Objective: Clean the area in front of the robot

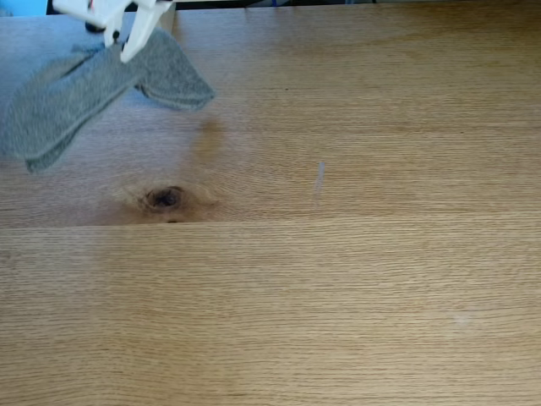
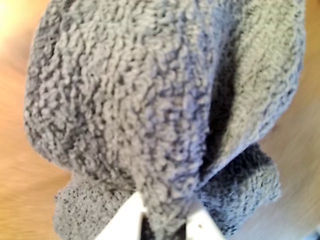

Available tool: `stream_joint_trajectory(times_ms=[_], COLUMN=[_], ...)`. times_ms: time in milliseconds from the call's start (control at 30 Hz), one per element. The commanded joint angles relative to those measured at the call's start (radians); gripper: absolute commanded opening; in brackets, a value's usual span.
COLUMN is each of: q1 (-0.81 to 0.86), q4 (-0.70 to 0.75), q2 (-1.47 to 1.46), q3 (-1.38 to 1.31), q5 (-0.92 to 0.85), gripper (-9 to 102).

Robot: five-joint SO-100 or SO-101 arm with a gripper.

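end effector (image 2: 167, 220) pinching grey cloth (image 1: 76, 89) | tabletop (image 1: 338, 279) below (knot (image 1: 165, 198) nearby)

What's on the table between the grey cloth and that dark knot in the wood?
Nothing: in the fixed view the stretch between the grey cloth and the dark knot is bare tabletop.

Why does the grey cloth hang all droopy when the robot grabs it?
Probably because it is soft and floppy: the cloth bunches into folds where the tool pinches it. It looks light, since a small pinch holds it. Its loopy surface likely drags on the table rather than sliding easily.
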Motion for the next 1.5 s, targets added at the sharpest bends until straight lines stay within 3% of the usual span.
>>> stream_joint_trajectory(times_ms=[0, 200, 400, 500, 667, 1000, 1200, 1467], q1=[-0.083, -0.322, -0.703, -0.854, -0.971, -0.979, -0.948, -0.847], q4=[0.055, 0.184, 0.354, 0.328, 0.192, -0.167, -0.423, -0.879], q2=[0.239, 0.396, 0.506, 0.448, 0.238, -0.27, -0.514, -0.79], q3=[-0.021, -0.021, -0.003, -0.003, -0.005, -0.005, -0.02, -0.023], q5=[0.028, 0.063, 0.091, 0.117, 0.161, 0.268, 0.291, 0.287], gripper=[0, 0, 0, 0, 0, 0, 0, 0])
